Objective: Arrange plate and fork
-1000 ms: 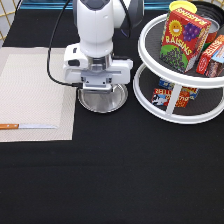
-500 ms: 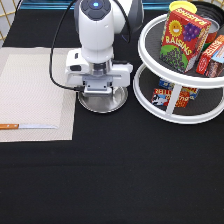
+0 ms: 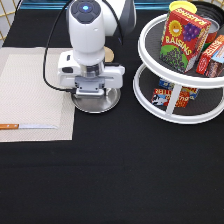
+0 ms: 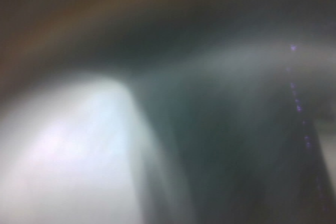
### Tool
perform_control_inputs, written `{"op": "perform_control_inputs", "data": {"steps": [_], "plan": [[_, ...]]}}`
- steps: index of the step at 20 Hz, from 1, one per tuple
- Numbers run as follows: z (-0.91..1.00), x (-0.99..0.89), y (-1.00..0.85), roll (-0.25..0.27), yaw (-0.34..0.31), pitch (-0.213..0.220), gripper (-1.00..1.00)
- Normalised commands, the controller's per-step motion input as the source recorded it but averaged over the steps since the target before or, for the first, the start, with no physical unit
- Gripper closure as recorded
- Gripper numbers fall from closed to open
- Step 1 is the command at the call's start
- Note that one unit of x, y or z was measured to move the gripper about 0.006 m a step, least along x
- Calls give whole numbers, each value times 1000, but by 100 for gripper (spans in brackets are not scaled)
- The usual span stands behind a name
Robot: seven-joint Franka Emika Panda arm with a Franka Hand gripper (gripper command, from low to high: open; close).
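Observation:
The shiny silver plate (image 3: pixel 102 104) lies on the black tablecloth, just off the right edge of the beige placemat (image 3: pixel 30 90). My gripper (image 3: pixel 91 95) is low over the plate's middle, and the white hand hides much of the plate. The wrist view shows only a close pale blur that I cannot identify. A utensil with an orange handle and a long flat silver blade (image 3: pixel 30 126) lies on the placemat near its bottom edge, and it looks like the knife. The fork is not in view.
A pale wooden disc (image 3: pixel 109 53) peeks out behind the arm. A white two-tier turntable rack (image 3: pixel 170 112) stands at the exterior view's right, with a raisins box (image 3: pixel 182 37) on top and packets below. The arm's black cable (image 3: pixel 47 65) hangs over the placemat.
My hand has come lower and a little toward the exterior view's left. The plate has shifted slightly left with it. The knife has not moved.

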Motion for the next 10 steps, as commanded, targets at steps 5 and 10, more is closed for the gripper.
{"op": "perform_control_inputs", "data": {"steps": [5, 10], "plan": [[151, 328, -749, 21, -5, 68, -100], [17, 366, -777, 11, 0, 60, -100]]}}
